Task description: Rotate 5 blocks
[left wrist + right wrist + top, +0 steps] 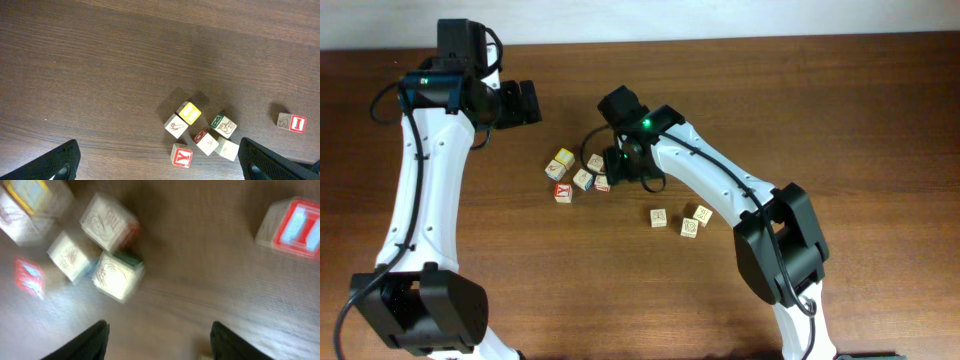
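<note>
Right, the blocks [583,179] sit clustered mid-table [820,120], some touching, just beside the right gripper [159,339], whose fingers stand apart and empty. The left gripper [160,159] is spread wide, holding nothing. They're likely light, rigid, smooth wood: pinch one across two opposite flat faces, not the corners, and mind the crowding neighbours.

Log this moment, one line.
left gripper: open, empty | right gripper: open, empty, beside block cluster | view: right wrist blurred
</note>
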You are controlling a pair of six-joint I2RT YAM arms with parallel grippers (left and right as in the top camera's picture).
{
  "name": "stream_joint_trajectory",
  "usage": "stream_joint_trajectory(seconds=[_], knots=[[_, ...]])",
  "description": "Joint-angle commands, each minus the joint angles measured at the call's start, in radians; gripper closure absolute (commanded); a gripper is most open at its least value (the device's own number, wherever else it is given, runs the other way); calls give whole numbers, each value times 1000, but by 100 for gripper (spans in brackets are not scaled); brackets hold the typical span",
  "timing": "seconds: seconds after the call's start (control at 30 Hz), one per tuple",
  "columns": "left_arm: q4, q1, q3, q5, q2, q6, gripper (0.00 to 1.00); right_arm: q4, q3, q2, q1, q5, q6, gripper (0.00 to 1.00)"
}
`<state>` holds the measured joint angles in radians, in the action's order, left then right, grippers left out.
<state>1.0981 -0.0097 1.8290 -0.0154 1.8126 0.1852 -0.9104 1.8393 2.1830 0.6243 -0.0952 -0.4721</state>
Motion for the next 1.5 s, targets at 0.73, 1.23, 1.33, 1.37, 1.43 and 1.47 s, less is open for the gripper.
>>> stream_joint_trajectory(seconds=[0.73, 1.23, 1.33, 1.37, 1.43, 1.47], knots=[[0, 2, 17, -8, 8, 16, 1, 105, 12, 154, 41, -2, -127, 67], [0, 2, 17, -8, 8, 16, 1, -119, -198, 0, 37, -77, -139, 75], [-1, 2, 17, -8, 8, 16, 1, -87, -213, 0, 37, -67, -139, 62], [-1, 2, 17, -8, 8, 16, 1, -83, -213, 0, 37, -67, -139, 59], [0, 2, 17, -8, 8, 16, 1, -83, -210, 0, 36, -67, -138, 50], [-1, 2, 17, -8, 8, 16, 1, -87, -201, 0, 36, -67, -138, 47]])
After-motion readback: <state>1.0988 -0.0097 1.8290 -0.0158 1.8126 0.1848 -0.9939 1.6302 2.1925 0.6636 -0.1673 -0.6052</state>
